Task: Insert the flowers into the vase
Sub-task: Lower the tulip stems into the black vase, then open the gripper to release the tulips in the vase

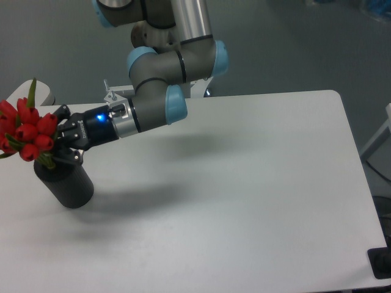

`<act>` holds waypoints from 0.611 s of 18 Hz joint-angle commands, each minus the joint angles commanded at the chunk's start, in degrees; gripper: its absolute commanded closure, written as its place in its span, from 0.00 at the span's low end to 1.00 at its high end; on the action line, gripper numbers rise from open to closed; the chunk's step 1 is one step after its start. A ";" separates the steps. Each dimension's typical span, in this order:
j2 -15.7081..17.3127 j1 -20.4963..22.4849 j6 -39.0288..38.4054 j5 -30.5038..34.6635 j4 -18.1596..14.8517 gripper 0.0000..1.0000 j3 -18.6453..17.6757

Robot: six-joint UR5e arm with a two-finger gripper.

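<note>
Gripping low on the bunch of red tulip buds with green stems (27,131), my black two-finger gripper (60,141) sits just above the dark ribbed cylindrical vase (64,182), so the stems drop into its mouth.

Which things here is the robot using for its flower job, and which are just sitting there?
For the job:
- flowers, red buds right above the vase mouth
- vase, dark cylinder near the table's left edge
- gripper, beside the flowers at the vase mouth

Just there:
- white table
- a dark thing at the bottom right corner, too cut off to name
</note>
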 joint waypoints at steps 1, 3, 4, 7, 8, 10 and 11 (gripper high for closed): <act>-0.09 -0.09 0.00 -0.09 -0.09 0.62 0.00; -0.70 0.00 0.00 -0.09 0.00 0.47 0.00; -0.79 0.00 -0.09 0.00 -0.09 0.39 -0.26; -0.97 0.18 -0.09 0.00 -0.35 0.20 -0.97; -1.14 0.44 -0.09 0.00 -0.35 0.16 -1.06; -1.23 0.53 0.00 0.09 -0.26 0.07 -1.14; -1.23 0.70 0.09 0.61 -0.26 0.01 -1.14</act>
